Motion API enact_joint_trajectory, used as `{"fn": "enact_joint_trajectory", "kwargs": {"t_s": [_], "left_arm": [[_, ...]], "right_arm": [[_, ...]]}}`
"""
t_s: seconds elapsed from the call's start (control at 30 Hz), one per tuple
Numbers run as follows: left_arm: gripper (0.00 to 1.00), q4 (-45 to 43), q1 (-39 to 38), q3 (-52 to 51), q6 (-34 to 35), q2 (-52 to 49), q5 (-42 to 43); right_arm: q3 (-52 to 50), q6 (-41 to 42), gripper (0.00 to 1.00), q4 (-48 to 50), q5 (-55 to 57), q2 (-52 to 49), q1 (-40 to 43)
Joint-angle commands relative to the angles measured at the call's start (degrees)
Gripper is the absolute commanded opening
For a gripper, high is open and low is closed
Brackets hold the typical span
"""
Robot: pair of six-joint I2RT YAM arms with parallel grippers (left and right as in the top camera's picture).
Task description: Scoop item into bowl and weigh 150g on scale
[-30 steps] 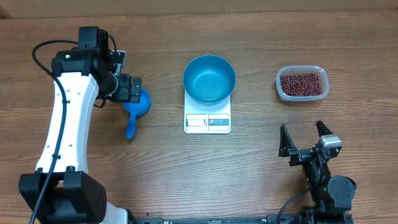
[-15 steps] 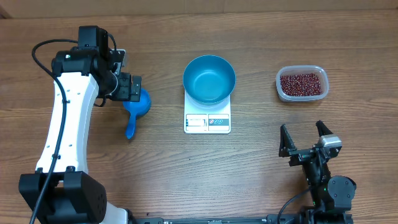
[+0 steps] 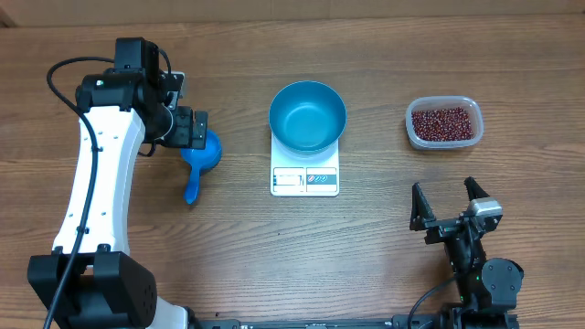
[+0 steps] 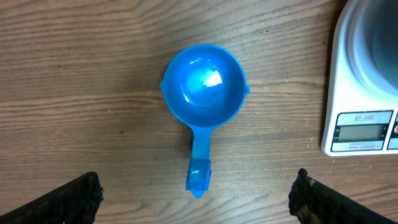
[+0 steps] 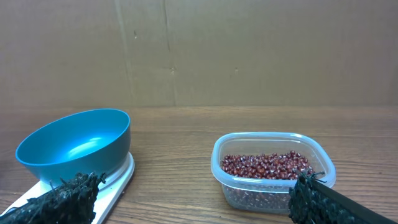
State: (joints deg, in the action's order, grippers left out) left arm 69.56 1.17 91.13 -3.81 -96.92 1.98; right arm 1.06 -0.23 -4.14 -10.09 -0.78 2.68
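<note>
Jaws on both arms stood spread, empty: scoop [image 4: 202, 93] lay ungrasped beneath the left pair; bowl [image 3: 307, 114] sat empty on scale [image 3: 304, 180]; beans [image 3: 444, 122] lay in tub [image 3: 410, 135], none scooped.

**Overhead.** Fixed high above the table [image 3: 384, 265], facing straight down. Farthest view; takes in nearly the whole top, from near edge to far edge.

**Left wrist.** Close above the table's left half, facing straight down on the scoop [image 4: 204, 87]. The right border cuts the scale [image 4: 360, 127].

**Right wrist.** Low by the near edge, right side, facing level toward the far edge. Bowl [image 5: 74, 146] left, tub [image 5: 273, 171] right, at middling range.

**Shared.**
- Overhead and left wrist: scoop, scale.
- Overhead and right wrist: bowl, scale, tub.
- Both wrist views: scale.
</note>
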Motion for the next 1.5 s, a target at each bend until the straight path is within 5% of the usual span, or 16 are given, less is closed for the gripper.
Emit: {"fn": "enact_joint_trajectory", "kwargs": {"t_s": [0.0,1.47], "left_arm": [[1.00,-0.8,0.3,1.4,-0.9,-0.6,0.6],[1.00,-11.0,0.4,1.3,-2.5,-18.1,-0.9]], "right_arm": [[-0.6,-0.3,1.00,0.2,0.3,0.6,0.2],[-0.6,-0.3,1.00,0.2,0.3,0.6,0.2]]}}
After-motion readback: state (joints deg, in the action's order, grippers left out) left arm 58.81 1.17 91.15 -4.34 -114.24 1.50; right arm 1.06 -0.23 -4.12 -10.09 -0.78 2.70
